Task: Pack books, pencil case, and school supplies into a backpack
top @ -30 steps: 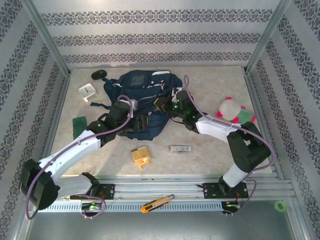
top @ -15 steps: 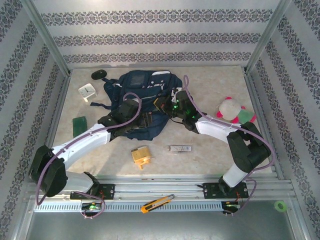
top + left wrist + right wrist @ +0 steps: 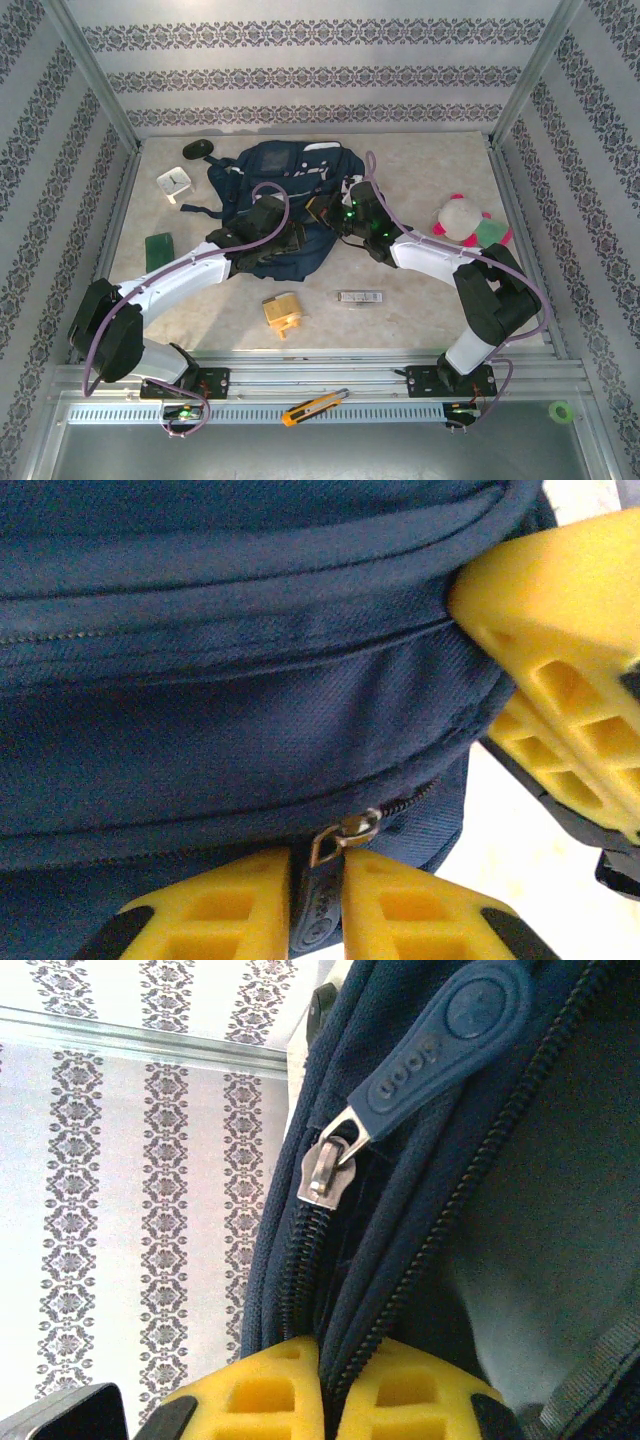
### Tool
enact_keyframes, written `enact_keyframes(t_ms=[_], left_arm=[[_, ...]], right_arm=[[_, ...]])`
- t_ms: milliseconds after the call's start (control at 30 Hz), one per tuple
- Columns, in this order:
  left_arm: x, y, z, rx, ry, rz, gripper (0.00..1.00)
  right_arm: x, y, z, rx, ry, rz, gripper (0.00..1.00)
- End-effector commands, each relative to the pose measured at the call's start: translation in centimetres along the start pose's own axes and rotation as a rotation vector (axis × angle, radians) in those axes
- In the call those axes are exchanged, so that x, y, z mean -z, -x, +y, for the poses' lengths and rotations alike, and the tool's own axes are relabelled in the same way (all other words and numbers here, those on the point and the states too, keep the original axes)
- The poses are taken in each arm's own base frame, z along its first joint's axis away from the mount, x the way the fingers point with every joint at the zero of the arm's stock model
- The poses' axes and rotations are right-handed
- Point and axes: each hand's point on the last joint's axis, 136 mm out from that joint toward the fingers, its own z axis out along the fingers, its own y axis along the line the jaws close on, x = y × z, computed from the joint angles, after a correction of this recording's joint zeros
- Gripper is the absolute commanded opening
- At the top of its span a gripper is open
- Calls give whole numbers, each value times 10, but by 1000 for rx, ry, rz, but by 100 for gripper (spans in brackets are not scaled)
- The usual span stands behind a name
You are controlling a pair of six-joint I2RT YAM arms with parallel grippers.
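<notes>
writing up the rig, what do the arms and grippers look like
The left arm and right arm are white shells with black joints, each trailing a lilac cable. Fingers are chunky yellow plastic with hollow ribbed cells.

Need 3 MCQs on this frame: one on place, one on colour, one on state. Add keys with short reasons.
1. Where is the silver bar?
A. on the table, right of the tan block
B. far left corner
C. far right corner

2. The fingers of the left gripper are:
A. black
B. yellow
C. red

3. The left gripper is:
A. wide open
B. shut on nothing
C. shut on the zipper pull of the backpack

Key:
1 A: the top view shows the bar on bare tabletop beside the block.
2 B: the left wrist view shows yellow ribbed fingers.
3 C: the blue pull tab sits pinched between them.
</notes>
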Motion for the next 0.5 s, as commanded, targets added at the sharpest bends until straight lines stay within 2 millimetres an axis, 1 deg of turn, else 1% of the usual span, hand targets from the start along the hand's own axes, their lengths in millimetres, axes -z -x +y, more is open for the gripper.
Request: enact_keyframes(t_ms=[0,133,300,433,467], left_arm=[[3,11,-6,-6,13,-49,11],[8,9,7,-20,63,-57,0],[19,6,26,-61,134,-55,0],[30,2,56,-98,228,-46,0],[33,0,65,-100,250,-41,0]], right_arm=[[4,4,42,69,116,-25,0],[7,4,43,76,117,-20,0],[14,10,43,80,120,-19,0],[27,23,44,79,135,-11,0],[32,29,45,76,144,-11,0]])
